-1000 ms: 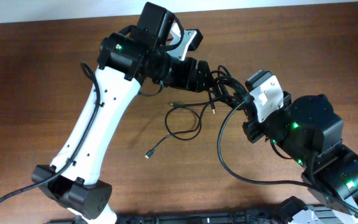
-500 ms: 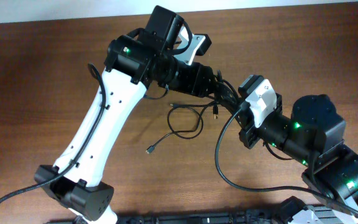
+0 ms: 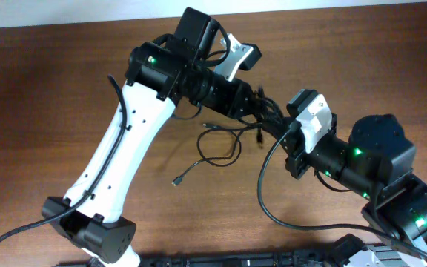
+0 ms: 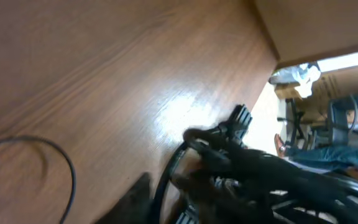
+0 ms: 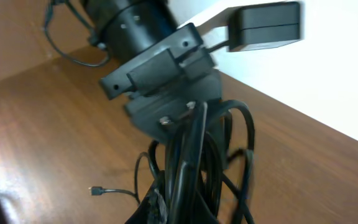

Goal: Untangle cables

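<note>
- Cables bunched between both grippers, slack trailing toward 8 o'clock.
- Right gripper clamped together on cables.
- Left gripper: cannot tell jaw state.

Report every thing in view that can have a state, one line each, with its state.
cables, tangled in a bundle between the two tools
loose plug end, lying flat on the table, held by neither tool
left tool, at the cables; whether it is open or shut cannot be told
right tool, shut on the cables
</note>
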Robot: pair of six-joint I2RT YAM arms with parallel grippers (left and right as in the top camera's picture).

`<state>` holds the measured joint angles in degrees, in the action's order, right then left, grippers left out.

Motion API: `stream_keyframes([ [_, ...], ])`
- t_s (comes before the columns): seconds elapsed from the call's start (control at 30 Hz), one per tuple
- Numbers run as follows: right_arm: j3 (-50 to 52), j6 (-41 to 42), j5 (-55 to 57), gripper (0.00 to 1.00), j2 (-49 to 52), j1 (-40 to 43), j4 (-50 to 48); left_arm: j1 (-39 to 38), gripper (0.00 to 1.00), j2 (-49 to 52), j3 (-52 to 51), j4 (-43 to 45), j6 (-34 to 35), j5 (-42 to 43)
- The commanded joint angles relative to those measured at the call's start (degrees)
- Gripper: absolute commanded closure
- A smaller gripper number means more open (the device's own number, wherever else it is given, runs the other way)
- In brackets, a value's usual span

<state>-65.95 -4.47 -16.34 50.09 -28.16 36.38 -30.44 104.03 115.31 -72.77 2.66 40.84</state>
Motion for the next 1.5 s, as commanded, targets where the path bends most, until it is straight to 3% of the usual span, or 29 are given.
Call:
stream_keyframes([
  [0.0,-0.4,0.9,-6.9,0.96,0.1,0.1,-1.3,-0.9,0.93,-1.9,1.4,1.8,-1.0,4.4],
  [0.07,-0.4,0.9,-7.1,0.96,0.1,0.1,-1.3,-0.9,1.00,-1.9,1.4,2.2,-1.0,4.2],
  [0.2,-0.4,0.9,-7.1,0.96,0.1,0.1,-1.3,-0.9,1.00,-1.9,1.4,2.2,0.2,1.5],
  [0.47,-0.4,1.1,-7.1,0.96,0.1,0.1,-1.3,-0.9,1.00,-1.9,1.4,3.2,11.0,-10.7],
  [0.63,-0.4,1.8,-7.0,0.96,0.1,0.1,-1.2,-0.9,1.00,-1.9,1.4,6.2,11.9,-11.5],
  [0.83,-0.4,1.8,-7.0,0.96,0.1,0.1,-0.8,2.2,1.00,-1.9,1.4,4.8,16.5,-24.5],
  [0.93,-0.4,1.8,-5.0,0.96,0.1,0.1,0.2,4.6,1.00,-1.9,1.4,3.2,17.7,-27.2],
  [1.07,-0.4,1.9,-3.5,0.96,0.1,0.1,0.9,8.0,0.84,-1.9,1.4,1.2,17.7,-27.2],
  [1.1,-0.4,1.9,-3.4,0.96,0.1,0.1,0.9,8.9,0.72,-1.9,1.4,0.5,17.7,-27.1],
  [1.23,-0.4,2.0,-2.1,0.96,0.1,0.1,0.9,9.8,0.46,-1.9,1.4,-1.0,17.2,-27.0],
  [1.3,-0.4,1.9,-2.0,0.96,0.1,0.1,0.9,9.7,0.42,-2.0,1.4,-1.6,15.8,-26.5],
  [1.47,-0.4,0.0,-2.0,0.96,0.1,0.1,1.6,9.7,0.42,-2.6,1.4,-1.6,6.4,-19.3],
])
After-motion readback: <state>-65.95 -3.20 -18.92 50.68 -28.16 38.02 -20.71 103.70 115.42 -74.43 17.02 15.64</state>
